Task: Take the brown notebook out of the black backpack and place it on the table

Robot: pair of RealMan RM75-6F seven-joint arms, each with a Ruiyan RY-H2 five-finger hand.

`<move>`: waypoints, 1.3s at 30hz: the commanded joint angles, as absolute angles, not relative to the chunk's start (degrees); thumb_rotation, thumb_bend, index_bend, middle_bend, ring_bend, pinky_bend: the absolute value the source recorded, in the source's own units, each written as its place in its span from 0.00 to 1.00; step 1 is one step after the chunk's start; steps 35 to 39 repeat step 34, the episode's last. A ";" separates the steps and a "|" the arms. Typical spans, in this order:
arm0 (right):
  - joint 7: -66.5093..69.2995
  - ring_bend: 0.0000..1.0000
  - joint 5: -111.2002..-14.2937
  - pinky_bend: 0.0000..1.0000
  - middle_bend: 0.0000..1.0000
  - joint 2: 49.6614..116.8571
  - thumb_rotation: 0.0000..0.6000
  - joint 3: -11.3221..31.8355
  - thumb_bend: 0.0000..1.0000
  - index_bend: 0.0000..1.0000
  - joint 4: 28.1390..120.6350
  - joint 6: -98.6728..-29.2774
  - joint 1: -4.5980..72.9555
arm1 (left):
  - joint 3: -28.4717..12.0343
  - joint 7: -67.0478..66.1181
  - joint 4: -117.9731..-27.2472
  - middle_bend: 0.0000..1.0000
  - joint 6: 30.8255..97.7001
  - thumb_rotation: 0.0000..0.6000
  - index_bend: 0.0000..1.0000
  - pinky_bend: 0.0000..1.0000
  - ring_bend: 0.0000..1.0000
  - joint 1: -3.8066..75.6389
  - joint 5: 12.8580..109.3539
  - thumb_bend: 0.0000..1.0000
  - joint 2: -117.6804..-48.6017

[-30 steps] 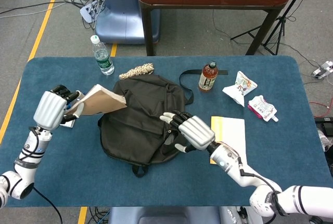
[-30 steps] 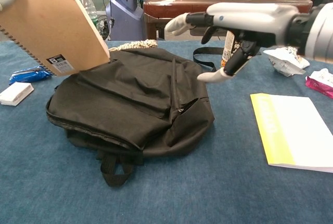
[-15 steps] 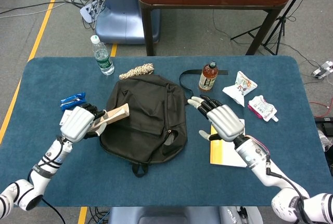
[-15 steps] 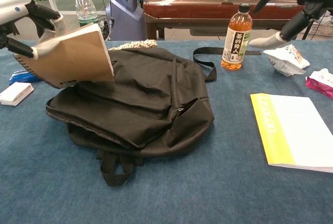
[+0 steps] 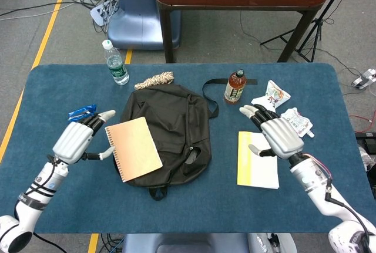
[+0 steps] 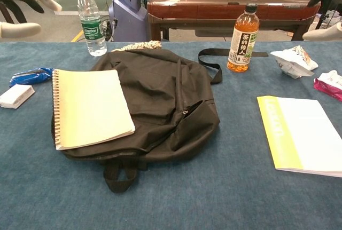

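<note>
We see the blue desk (image 5: 176, 212) carrying a black backpack (image 5: 176, 124) lying flat near its middle. The brown notebook (image 5: 133, 148) rests on the backpack's left part, spiral edge to the left, its lower corner reaching past the bag's edge; neither hand touches it. To the right, well apart from the bag, lies a yellow-edged white booklet (image 5: 257, 160). Our left hand (image 5: 76, 141) hovers just beside the notebook's left edge, fingers (image 5: 106, 115) released and spread, grasping nothing. Our right hand (image 5: 281, 137) hangs above the booklet's upper right corner, fingers likewise released. Behind the bag stand a tea bottle (image 5: 235, 87) and a water bottle (image 5: 116, 63), and a coil of rope (image 5: 154, 80) lies there too.
</note>
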State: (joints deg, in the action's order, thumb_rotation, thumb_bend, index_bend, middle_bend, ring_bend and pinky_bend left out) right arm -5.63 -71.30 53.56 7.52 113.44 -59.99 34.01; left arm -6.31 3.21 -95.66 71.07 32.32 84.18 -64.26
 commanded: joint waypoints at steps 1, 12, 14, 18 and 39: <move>-5.00 0.01 -71.40 0.20 0.08 52.14 0.94 6.74 0.30 0.00 113.60 -60.87 32.38 | -7.79 3.10 -95.38 0.17 73.04 0.61 0.08 0.31 0.19 30.14 80.84 0.23 -62.84; -4.12 0.01 -73.62 0.20 0.15 51.74 1.00 4.14 0.33 0.00 111.48 -70.78 23.50 | -7.90 3.31 -90.46 0.17 77.96 1.00 0.13 0.30 0.19 22.25 73.23 0.23 -61.34; -4.94 0.01 -74.31 0.20 0.15 52.01 1.00 3.24 0.34 0.01 110.91 -72.84 21.56 | -7.18 3.58 -90.06 0.17 78.95 1.00 0.14 0.30 0.19 20.57 73.23 0.23 -61.17; -8.18 0.02 -76.09 0.20 0.16 53.61 1.00 1.48 0.34 0.03 109.62 -77.36 17.85 | -5.29 1.55 -90.45 0.17 81.43 1.00 0.17 0.29 0.19 17.61 74.45 0.23 -61.44; -7.89 0.04 -80.92 0.20 0.19 57.44 1.00 -1.38 0.34 0.07 108.06 -83.84 9.62 | -1.71 -8.17 -95.80 0.17 92.70 1.00 0.20 0.28 0.19 7.94 78.69 0.23 -65.77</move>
